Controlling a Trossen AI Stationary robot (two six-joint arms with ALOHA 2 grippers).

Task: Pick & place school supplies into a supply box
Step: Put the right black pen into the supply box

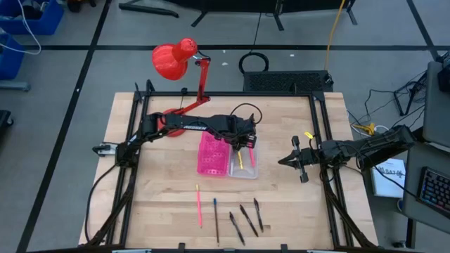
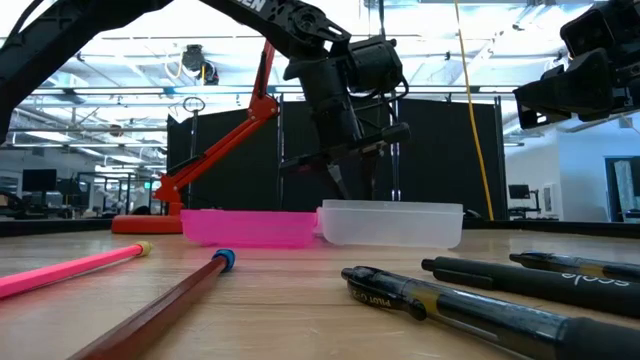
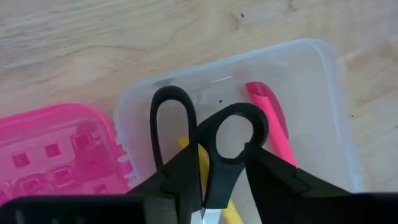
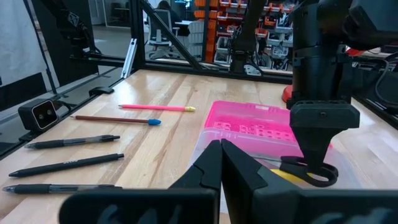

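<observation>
The left pincer (image 3: 214,186) is hovering over the supply box (image 3: 323,99), fingers spread around the scissors (image 3: 217,149) — best releasing low, then lifting straight up — clear of the handles.

1. The table (image 1: 162,183) under me is pale wood, smooth, with a soft grain and a faint sheen.
2. The clear tray (image 3: 311,93) of the supply box, in the centre of my left wrist view, is translucent plastic, slightly frosted and glossy at the rim.
3. The pink half (image 3: 56,155), at lower left there, is bright moulded plastic, shiny (its grid catches the light).
4. The scissors (image 3: 211,143) have black handle loops of smooth, semi-matt plastic.
5. My left gripper (image 3: 221,186) has fingers (image 3: 280,183) of dark matt plastic.
6. The black pens (image 2: 500,300), at lower right of the low view, look like glossy plastic.
7. The red desk lamp (image 1: 172,60) is glossy.
</observation>
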